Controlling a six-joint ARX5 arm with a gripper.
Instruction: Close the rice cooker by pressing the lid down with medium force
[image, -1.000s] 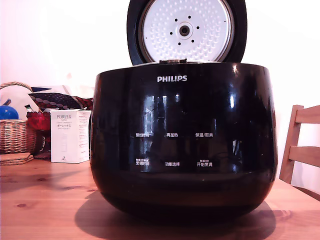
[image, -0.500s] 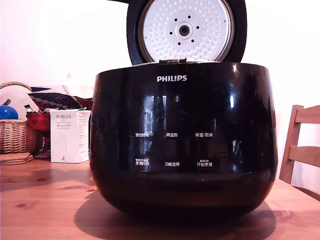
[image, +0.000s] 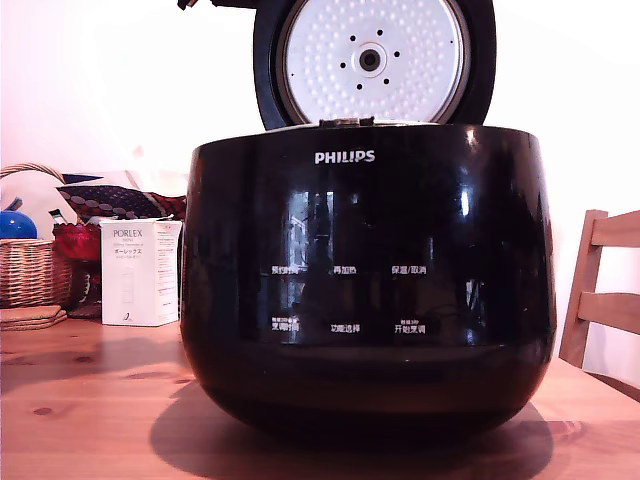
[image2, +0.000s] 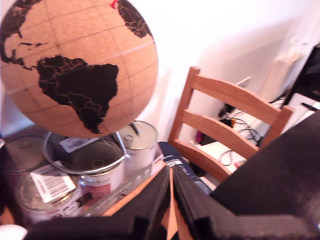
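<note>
Wooden tabletop (image: 90, 400), pale wall behind. You've got the glossy black rounded rice cooker (image: 368, 290) with the white PHILIPS logo dead centre of the exterior view. Its round black lid (image: 372, 62), dimpled silver-white metal underside facing the camera, stands upright and open at 12 o'clock above the body. At 9 o'clock of the cooker: a white printed carton (image: 140, 272), with a woven wicker basket (image: 28, 270) further out. A wooden chair back (image: 606, 300) sits at 3 o'clock.

The gripper (image2: 171, 197) in the wrist view has its two dark fingers nearly pressed together, only a thin slit between them, pinching nothing. It looks out at a cork globe (image2: 77, 65), some metal tins (image2: 137, 145) and a second wooden chair (image2: 225, 130), with the black lid large at the right.

Risks, as I judge them:
- Lid not started down; closing not begun.
- Pushing the lid off-centre or near the hinge could skid the fingers off the dome.
- Too hard and the cooker could slide on the table; too soft and the latch may not catch.

Hidden:
- Only a dark scrap of the arm at the exterior view's top edge, about 11 o'clock of the lid, so contact can't be confirmed.
- Hinge and latch unseen.
</note>
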